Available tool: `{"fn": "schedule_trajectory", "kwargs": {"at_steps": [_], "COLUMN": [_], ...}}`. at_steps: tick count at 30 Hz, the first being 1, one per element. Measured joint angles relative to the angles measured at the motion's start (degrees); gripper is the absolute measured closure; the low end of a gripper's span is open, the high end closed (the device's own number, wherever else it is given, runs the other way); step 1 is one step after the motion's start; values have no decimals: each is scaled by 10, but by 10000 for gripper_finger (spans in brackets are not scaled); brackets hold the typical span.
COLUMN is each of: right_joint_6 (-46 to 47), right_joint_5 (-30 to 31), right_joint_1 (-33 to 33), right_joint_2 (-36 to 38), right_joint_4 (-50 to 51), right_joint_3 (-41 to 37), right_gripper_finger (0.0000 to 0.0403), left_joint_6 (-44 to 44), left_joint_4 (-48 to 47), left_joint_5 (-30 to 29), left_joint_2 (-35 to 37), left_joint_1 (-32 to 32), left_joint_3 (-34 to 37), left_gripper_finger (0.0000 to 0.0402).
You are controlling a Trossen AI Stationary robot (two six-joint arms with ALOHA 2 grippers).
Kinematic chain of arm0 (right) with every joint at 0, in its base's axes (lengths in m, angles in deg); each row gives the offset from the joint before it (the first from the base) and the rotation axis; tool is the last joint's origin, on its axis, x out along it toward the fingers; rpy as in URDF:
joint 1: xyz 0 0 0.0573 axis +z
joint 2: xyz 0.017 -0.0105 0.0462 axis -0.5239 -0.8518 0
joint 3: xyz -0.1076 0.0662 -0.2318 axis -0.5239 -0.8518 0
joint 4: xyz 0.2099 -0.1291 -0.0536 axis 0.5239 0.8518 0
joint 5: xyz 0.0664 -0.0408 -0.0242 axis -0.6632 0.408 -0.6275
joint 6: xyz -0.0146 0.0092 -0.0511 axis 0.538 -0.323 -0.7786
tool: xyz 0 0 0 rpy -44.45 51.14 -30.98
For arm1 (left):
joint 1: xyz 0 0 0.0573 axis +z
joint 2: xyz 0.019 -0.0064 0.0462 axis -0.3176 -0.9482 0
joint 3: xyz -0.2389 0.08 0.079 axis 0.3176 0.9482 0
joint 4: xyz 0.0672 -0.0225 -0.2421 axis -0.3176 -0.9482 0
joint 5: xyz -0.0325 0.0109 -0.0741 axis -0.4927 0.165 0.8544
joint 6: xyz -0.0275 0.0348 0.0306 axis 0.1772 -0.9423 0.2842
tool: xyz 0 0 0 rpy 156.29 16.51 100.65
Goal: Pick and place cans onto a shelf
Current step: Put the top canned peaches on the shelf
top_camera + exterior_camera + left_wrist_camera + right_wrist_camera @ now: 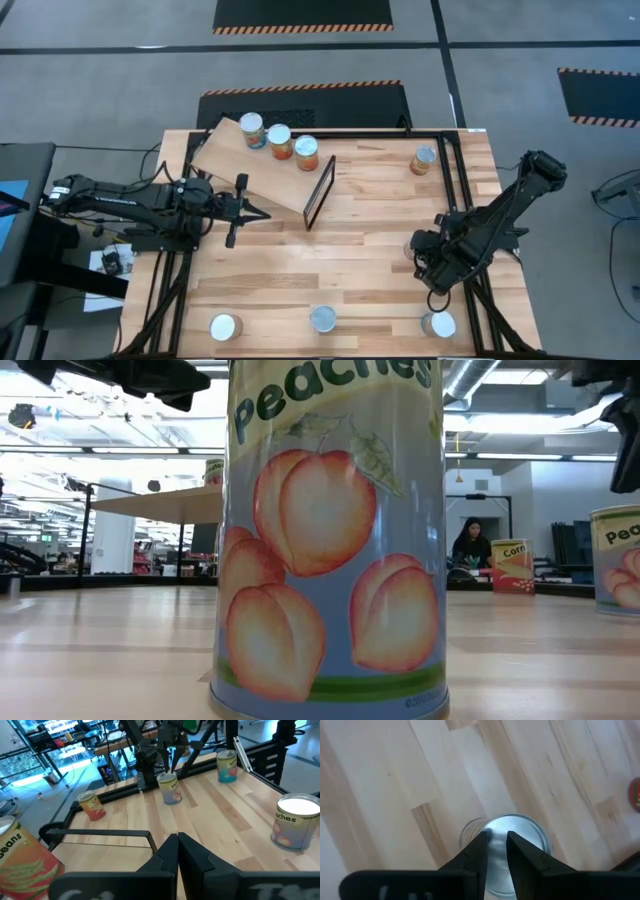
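The slanted plywood shelf [228, 160] lies at the table's far left, with its black frame [320, 192] at the right end. Three cans [279, 141] stand in a row on it. My right gripper [420, 252] points down over the silver lid of a peach can [520, 832] at the table's right; its fingers stand a narrow gap apart. This can also shows in the left wrist view [169, 789]. My left gripper [265, 213] is shut and empty, level, just near of the shelf. Another can [424, 160] stands at the far right. My right gripper's fingertips [481, 844] stand right over the peach can's lid [497, 851], coming from above and pointing down. The can stands upright on the table. I cannot tell whether the fingers touch the lid.
Three more cans stand along the near edge, at the left [225, 326], middle [323, 319] and right [438, 324]. The middle one fills the low view [330, 540]. A black rail frame [455, 170] runs around the tabletop. A person [470, 545] sits in the room beyond.
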Motion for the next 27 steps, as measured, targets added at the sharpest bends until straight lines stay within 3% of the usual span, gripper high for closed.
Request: {"fn": "schedule_trajectory", "kwargs": {"at_steps": [16, 20, 27], "right_joint_6": [26, -4, -61], "right_joint_5": [-50, -57, -70], "right_joint_1": [-18, -33, -49], "right_joint_2": [-65, -86, -86], "right_joint_4": [-2, -1, -6], "right_joint_3": [1, 2, 14], "right_gripper_finger": [237, 270, 377], "left_joint_6": [9, 9, 9], "left_joint_4": [-7, -11, -32], "left_joint_5": [0, 0, -23], "left_joint_2": [0, 0, 0], "left_joint_1": [0, 0, 0], "left_joint_3": [0, 0, 0], "left_gripper_finger": [401, 401, 401]}}
